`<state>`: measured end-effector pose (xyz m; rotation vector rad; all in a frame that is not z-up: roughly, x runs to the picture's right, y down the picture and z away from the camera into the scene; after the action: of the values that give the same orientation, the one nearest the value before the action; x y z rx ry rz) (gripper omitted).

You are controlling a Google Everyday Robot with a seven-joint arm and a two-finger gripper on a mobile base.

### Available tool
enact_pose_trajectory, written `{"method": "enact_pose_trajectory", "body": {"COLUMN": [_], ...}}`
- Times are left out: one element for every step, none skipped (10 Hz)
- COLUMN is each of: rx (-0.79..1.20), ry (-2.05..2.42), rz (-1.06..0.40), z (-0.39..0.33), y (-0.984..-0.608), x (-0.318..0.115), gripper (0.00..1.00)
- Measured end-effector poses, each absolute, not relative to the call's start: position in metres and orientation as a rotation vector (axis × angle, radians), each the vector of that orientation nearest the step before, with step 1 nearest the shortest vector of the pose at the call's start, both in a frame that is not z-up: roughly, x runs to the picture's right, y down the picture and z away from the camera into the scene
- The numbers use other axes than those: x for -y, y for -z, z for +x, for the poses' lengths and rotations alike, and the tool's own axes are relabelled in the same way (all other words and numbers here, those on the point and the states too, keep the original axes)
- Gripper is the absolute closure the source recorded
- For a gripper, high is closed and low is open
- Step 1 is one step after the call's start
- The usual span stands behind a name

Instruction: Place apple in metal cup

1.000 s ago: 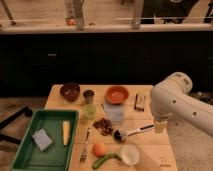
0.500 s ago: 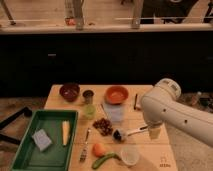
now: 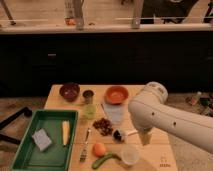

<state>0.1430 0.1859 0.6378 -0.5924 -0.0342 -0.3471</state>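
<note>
The apple point(image 3: 99, 149), small and orange-red, lies on the wooden table point(image 3: 55, 95) near its front edge, just above a long green vegetable point(image 3: 105, 160). The metal cup point(image 3: 88, 96), small and dull grey, stands at the back between a brown bowl and an orange bowl. My white arm reaches in from the right, and my gripper point(image 3: 145, 138) hangs well above the right part of the table. It is to the right of the apple, apart from it, and well in front and right of the metal cup.
A brown bowl point(image 3: 69, 91) and an orange bowl point(image 3: 116, 94) stand at the back. A translucent green cup point(image 3: 90, 111), grapes point(image 3: 103, 126), a dark-headed brush point(image 3: 119, 134), a fork point(image 3: 85, 145) and a clear cup point(image 3: 130, 155) surround the apple. A green tray point(image 3: 22, 145) sits at the left.
My arm has swung left over the table, and the gripper has come down nearer the brush and clear cup. The objects on the table have not moved.
</note>
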Motion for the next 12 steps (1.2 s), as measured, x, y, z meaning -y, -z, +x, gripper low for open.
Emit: {"method": "enact_pose_trajectory", "body": {"rx": [0.051, 0.062, 0.070, 0.076, 0.081, 0.091, 0.094, 0.097, 0.092, 0.093, 0.094, 0.093], "ry": [0.379, 0.392, 0.400, 0.405, 0.417, 0.425, 0.441, 0.451, 0.459, 0.469, 0.466, 0.456], "rz": [-0.598, -0.601, -0.605, -0.609, -0.606, -0.606, -0.605, -0.603, -0.602, -0.599, -0.601, -0.602], "z": [0.134, 0.130, 0.125, 0.121, 0.117, 0.111, 0.105, 0.101, 0.098, 0.092, 0.090, 0.086], "y": [-0.634, -0.633, -0.629, -0.626, -0.621, -0.617, -0.610, -0.607, -0.604, -0.602, -0.599, -0.596], "x": [-0.189, -0.191, -0.194, -0.198, -0.202, -0.207, -0.212, -0.215, -0.218, -0.220, -0.222, -0.224], "gripper": [0.20, 0.20, 0.20, 0.20, 0.20, 0.20, 0.20, 0.20, 0.20, 0.20, 0.20, 0.20]}}
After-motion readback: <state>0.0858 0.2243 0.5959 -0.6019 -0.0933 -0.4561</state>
